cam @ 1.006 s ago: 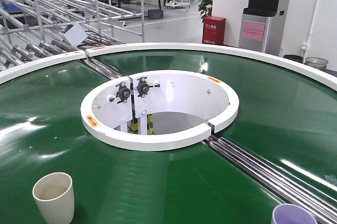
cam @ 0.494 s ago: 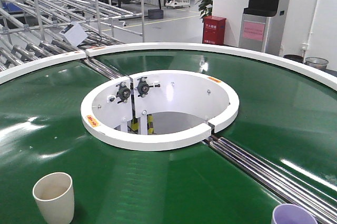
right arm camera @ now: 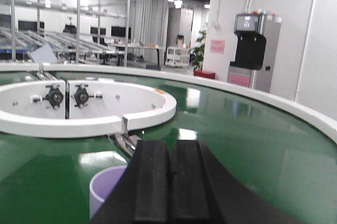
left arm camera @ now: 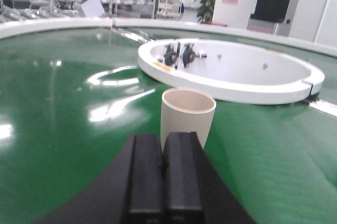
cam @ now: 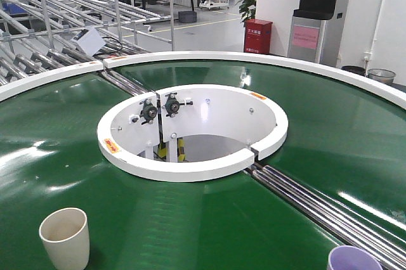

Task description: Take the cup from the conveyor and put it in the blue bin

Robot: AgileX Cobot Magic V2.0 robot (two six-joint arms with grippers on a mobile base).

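Observation:
A cream cup (cam: 65, 237) stands upright on the glossy green conveyor (cam: 317, 124) at the near left. In the left wrist view the same cream cup (left arm camera: 187, 113) sits just beyond my left gripper (left arm camera: 162, 138), slightly to its right; the black jaws are pressed together on nothing. At the near right stands a purple cup (cam: 352, 259), cut off by the frame edge. My right gripper (right arm camera: 169, 145) is shut and empty, and its body partly hides the purple cup (right arm camera: 105, 190) below it to the left. The blue bin is out of view.
A white-walled round opening (cam: 190, 170) fills the belt's middle. Steel roller strips (cam: 317, 206) cross the belt from the ring to the near right. Beyond the white outer rim are metal racks (cam: 63, 10), a red box (cam: 257, 35) and a dispenser (cam: 315, 4).

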